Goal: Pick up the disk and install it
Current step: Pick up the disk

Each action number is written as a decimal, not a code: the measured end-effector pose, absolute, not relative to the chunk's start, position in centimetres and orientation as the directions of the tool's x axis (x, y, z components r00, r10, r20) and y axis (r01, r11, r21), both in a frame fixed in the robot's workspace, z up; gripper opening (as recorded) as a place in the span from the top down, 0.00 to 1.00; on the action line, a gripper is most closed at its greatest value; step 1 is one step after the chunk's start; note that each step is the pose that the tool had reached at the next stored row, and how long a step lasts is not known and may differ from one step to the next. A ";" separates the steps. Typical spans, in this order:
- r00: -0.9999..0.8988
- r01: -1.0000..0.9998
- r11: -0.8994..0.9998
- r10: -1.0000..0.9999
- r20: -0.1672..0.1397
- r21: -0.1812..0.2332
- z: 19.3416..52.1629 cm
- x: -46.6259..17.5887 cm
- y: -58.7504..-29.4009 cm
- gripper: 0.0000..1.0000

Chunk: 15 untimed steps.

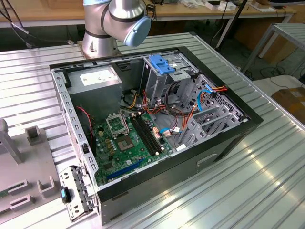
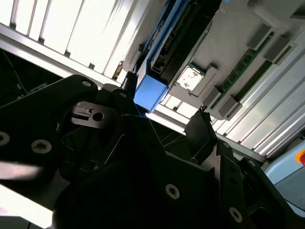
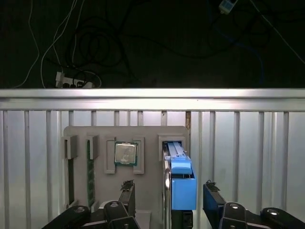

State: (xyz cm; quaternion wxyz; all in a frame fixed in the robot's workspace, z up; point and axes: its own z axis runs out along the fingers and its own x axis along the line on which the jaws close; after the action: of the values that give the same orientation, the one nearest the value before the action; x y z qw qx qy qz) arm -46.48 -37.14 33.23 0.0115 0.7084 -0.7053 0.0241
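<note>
On the ribbed table's (image 3: 248, 143) tray (image 3: 148, 135) stands the disk (image 3: 182, 188).

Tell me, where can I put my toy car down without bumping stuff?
The ribbed table is bare on the exterior view's right of the case and along its near side. Inside the case it is crowded: cables, board, cage. The grey tray is crowded too, with holders, a chip and the disk.

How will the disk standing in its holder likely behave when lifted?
Probably stiff: the disk looks like metal edged with blue plastic. Apt to tip once freed, since it stands on edge in the holder. Its smooth rail may slip.
</note>
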 end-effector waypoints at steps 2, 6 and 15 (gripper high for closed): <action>0.004 -1.000 -0.005 -0.999 0.050 -0.018 32.2 -46.5 -37.1 0.33; 0.002 -1.000 -0.003 -0.999 0.050 -0.018 31.1 -46.5 -37.1 0.33; 0.003 -1.000 -0.003 -0.999 0.050 -0.018 30.4 -46.5 -36.6 0.33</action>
State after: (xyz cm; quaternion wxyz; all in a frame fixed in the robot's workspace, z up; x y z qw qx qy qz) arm -46.48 -36.64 30.36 0.0115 0.7079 -0.7058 0.0241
